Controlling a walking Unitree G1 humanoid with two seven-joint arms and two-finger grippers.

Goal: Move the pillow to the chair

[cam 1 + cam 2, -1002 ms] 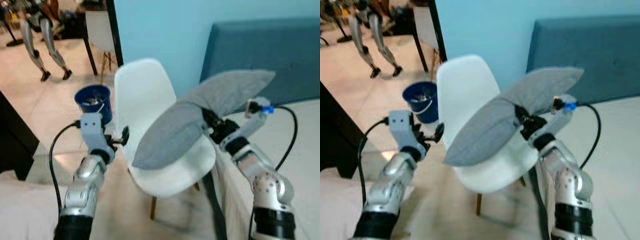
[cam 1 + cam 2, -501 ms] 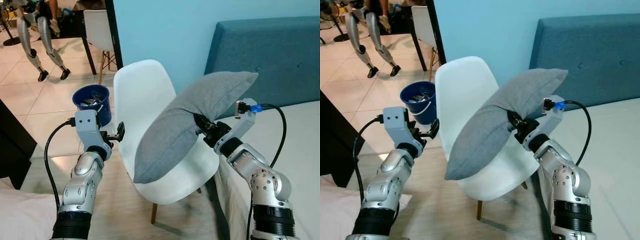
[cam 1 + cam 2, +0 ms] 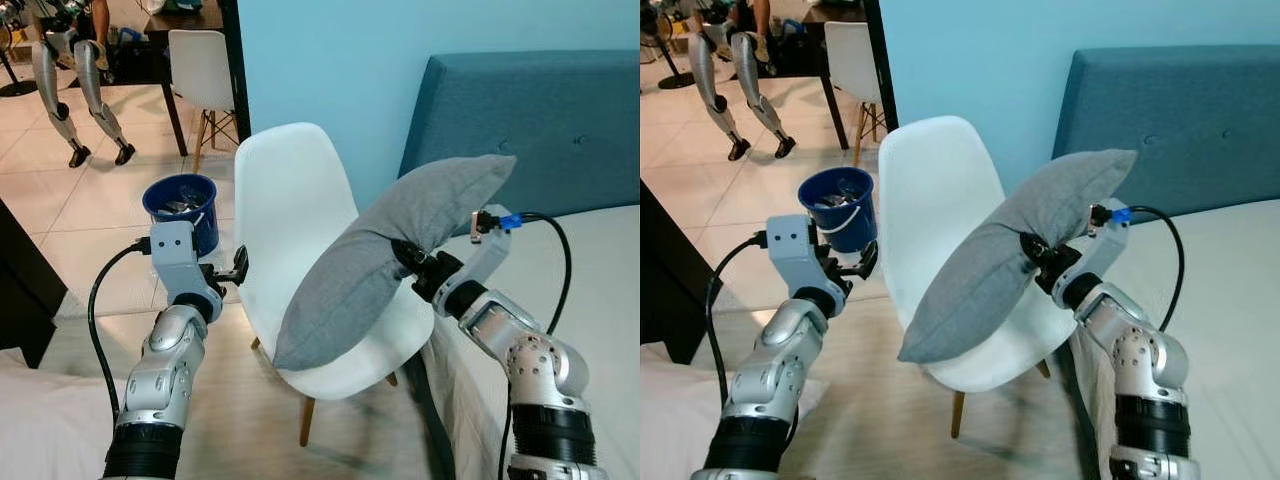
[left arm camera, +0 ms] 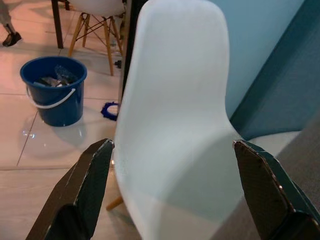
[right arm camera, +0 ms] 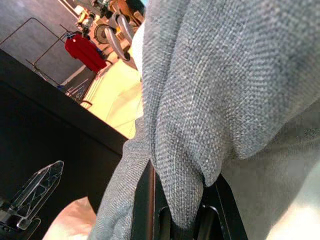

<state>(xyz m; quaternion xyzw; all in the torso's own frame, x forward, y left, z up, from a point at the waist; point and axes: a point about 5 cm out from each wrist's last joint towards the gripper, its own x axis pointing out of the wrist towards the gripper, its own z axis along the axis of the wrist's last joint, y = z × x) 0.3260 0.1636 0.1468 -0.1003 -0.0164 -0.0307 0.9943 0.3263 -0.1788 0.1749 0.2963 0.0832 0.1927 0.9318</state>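
Hanging from the right gripper [image 3: 408,259], the grey pillow [image 3: 385,255] is pinched mid-body, jaws closed on a fold of its fabric; the right wrist view shows the cloth [image 5: 200,100] bunched between the black fingers [image 5: 145,205]. Pillow is tilted: upper end up by the blue headboard [image 3: 540,130], lower end drooping over the front of the white chair [image 3: 300,215] seat. Cannot tell whether the lower end touches the seat or hangs just above it. It overlaps the chair's seat and part of the backrest as seen from the head camera.

Right arm reaches in from the bed [image 3: 600,300] side, which sits just beside the chair.

Left gripper [image 3: 238,268] is raised just beside the chair's backrest edge, jaws open, holding nothing; the left wrist view looks straight at the chair back [image 4: 175,110] between the two spread fingers [image 4: 90,185].

Blue bucket [image 3: 183,207] stands on the tiled floor [image 3: 90,230] behind the left gripper, near the chair. Further back: a second white chair [image 3: 200,70] at a dark table [image 3: 185,22], and another robot's legs [image 3: 75,95] on the tiles.
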